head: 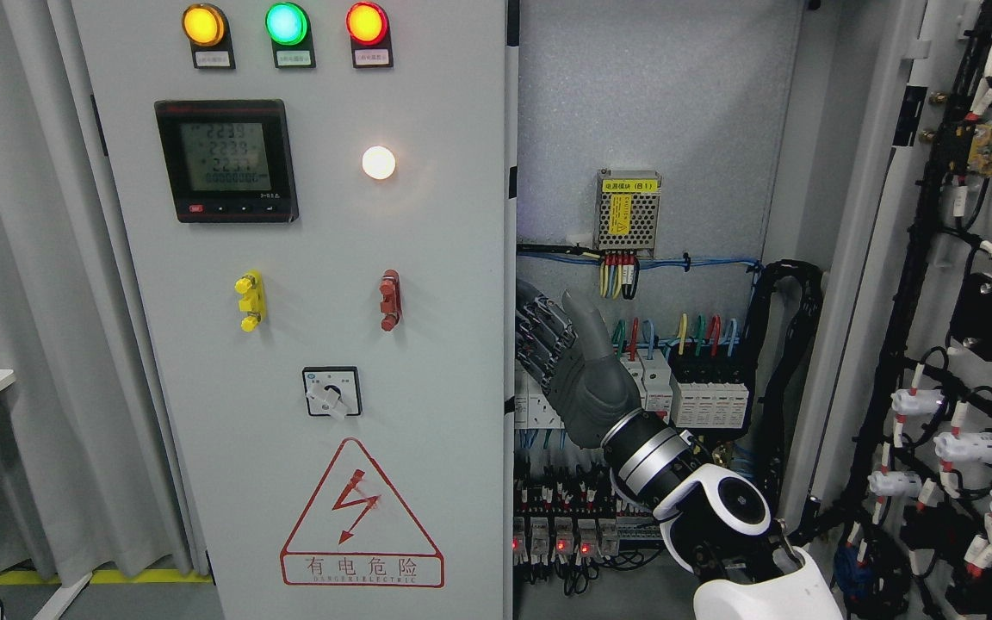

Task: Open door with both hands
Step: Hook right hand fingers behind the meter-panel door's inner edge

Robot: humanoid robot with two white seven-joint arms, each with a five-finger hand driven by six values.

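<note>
right hand (578,366) inside cabinet, fingers (539,331) open, reaching behind left door (306,301) edge, contact unclear | right door (961,301) swung wide | left door closed | left hand unseen | risk: fingers slip off thin edge or snag wiring (634,275) behind
</note>
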